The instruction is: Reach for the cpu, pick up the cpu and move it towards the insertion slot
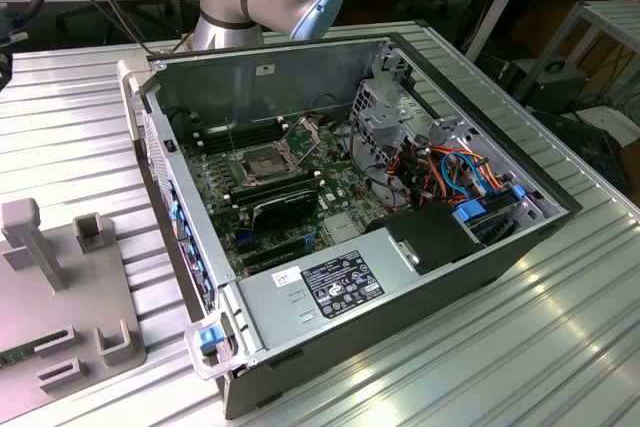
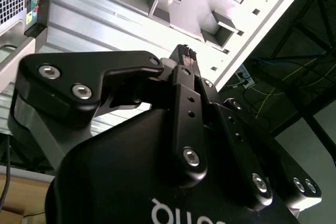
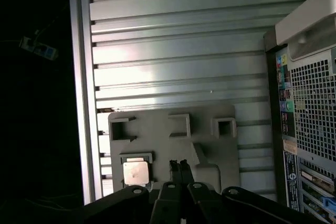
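Evidently closed and empty, the black end effector (image 3: 178,167) hovers beside the pale square cpu (image 3: 135,173) in its grey fixture plate (image 3: 163,150); descending unopened or offset risks striking the cpu.

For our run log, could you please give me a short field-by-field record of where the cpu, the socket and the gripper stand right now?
cpu: lies in a recess of the grey fixture plate, not gripped
gripper: fingers shut, holding nothing, beside the cpu and apart from it
insertion slot: on the motherboard inside the open computer case, dark centre showing
task state: cpu not yet picked up
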Controlling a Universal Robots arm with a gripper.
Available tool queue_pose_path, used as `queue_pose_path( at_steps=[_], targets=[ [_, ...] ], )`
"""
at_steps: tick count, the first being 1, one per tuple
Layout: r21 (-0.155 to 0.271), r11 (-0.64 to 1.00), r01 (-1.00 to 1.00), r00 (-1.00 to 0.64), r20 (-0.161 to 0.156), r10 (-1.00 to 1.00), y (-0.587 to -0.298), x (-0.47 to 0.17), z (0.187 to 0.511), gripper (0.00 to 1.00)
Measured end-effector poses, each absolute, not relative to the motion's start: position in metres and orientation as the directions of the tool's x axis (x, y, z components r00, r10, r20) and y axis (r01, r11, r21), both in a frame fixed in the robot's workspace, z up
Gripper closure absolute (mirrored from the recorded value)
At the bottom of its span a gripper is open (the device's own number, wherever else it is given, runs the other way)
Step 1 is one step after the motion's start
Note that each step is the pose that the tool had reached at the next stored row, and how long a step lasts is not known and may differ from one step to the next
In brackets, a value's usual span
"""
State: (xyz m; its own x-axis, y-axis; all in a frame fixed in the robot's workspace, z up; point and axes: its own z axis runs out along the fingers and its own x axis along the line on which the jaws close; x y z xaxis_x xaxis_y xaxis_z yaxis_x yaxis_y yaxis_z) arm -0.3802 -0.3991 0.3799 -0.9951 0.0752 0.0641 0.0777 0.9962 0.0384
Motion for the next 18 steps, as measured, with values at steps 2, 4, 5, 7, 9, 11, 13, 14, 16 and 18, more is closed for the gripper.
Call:
queue_pose_path(
  at_steps=[2,4,5,7,9,11,13,14,16,18],
  targets=[
    [0.039,0.996,0.078,-0.995,0.062,0.075,-0.399,-0.384,0.380,0.89],
    [0.039,0.996,0.078,-0.995,0.061,0.075,-0.399,-0.388,0.380,0.89],
    [0.039,0.996,0.078,-0.995,0.060,0.075,-0.399,-0.390,0.380,0.89],
    [0.039,0.996,0.078,-0.995,0.059,0.075,-0.399,-0.394,0.380,0.89],
    [0.039,0.996,0.077,-0.995,0.059,0.075,-0.399,-0.395,0.380,0.89],
    [0.039,0.996,0.077,-0.995,0.059,0.075,-0.399,-0.395,0.380,0.89],
    [0.039,0.996,0.078,-0.995,0.059,0.075,-0.399,-0.396,0.380,0.89],
    [0.039,0.996,0.078,-0.995,0.059,0.075,-0.399,-0.396,0.380,0.89],
    [0.039,0.996,0.078,-0.995,0.059,0.075,-0.399,-0.396,0.380,0.89],
    [0.039,0.996,0.078,-0.995,0.059,0.075,-0.399,-0.396,0.380,0.89]
  ],
)
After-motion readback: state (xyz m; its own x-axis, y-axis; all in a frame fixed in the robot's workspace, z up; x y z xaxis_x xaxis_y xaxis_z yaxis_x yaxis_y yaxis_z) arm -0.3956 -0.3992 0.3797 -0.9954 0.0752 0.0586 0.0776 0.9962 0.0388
